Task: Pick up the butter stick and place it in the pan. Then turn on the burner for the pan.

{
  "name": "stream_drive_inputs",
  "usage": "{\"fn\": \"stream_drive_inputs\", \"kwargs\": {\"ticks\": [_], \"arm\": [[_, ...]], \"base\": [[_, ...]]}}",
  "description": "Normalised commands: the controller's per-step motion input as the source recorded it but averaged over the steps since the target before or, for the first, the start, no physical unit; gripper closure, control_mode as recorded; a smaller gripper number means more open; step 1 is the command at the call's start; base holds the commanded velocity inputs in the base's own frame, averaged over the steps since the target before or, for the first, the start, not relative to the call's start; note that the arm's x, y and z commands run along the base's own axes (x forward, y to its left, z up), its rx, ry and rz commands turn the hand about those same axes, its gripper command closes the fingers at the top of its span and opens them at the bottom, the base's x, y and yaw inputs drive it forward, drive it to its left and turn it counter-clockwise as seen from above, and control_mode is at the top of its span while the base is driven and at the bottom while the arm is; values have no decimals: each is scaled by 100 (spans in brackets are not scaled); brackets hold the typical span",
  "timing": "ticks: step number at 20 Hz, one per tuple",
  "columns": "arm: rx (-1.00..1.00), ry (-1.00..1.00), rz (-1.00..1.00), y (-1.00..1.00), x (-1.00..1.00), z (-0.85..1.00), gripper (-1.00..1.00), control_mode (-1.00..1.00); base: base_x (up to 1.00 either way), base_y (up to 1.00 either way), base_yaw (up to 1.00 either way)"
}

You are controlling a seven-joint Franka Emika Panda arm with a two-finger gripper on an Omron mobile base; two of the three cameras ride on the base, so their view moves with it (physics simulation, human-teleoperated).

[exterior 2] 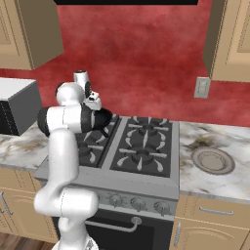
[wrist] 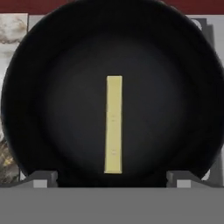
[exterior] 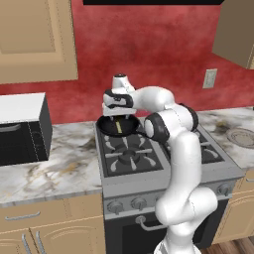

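In the left base view a black microwave sits on the marble counter at the far left, well apart from the stove. On the stove's rear left burner rests the pan, and the butter stick lies flat on its floor. The gripper hangs just above the pan, pointing down. In the hand view the pan spreads wide, the butter stick lying near its middle; the fingertips stand far apart at either side, jaws wide and holding nothing. To the right, a wall outlet is set in the red backsplash
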Motion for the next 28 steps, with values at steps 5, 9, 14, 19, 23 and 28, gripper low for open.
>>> {"fn": "stream_drive_inputs", "kwargs": {"ticks": [5, 9, 14, 19, 23, 28], "arm": [[0, -9, 0, 0, -62, 19, -100, -100], [0, -13, -2, 0, -67, 24, -100, -100], [0, -14, -4, 0, -61, 23, -100, -100], [0, -15, -6, 1, -44, 30, -100, -100], [1, -15, -7, 1, -31, 31, -100, -100], [5, -9, -7, 0, -36, 20, -100, -100]], "base": [[0, 0, 0], [0, 0, 0], [0, 0, 0], [0, 0, 0], [0, 0, 0], [0, 0, 0]]}}
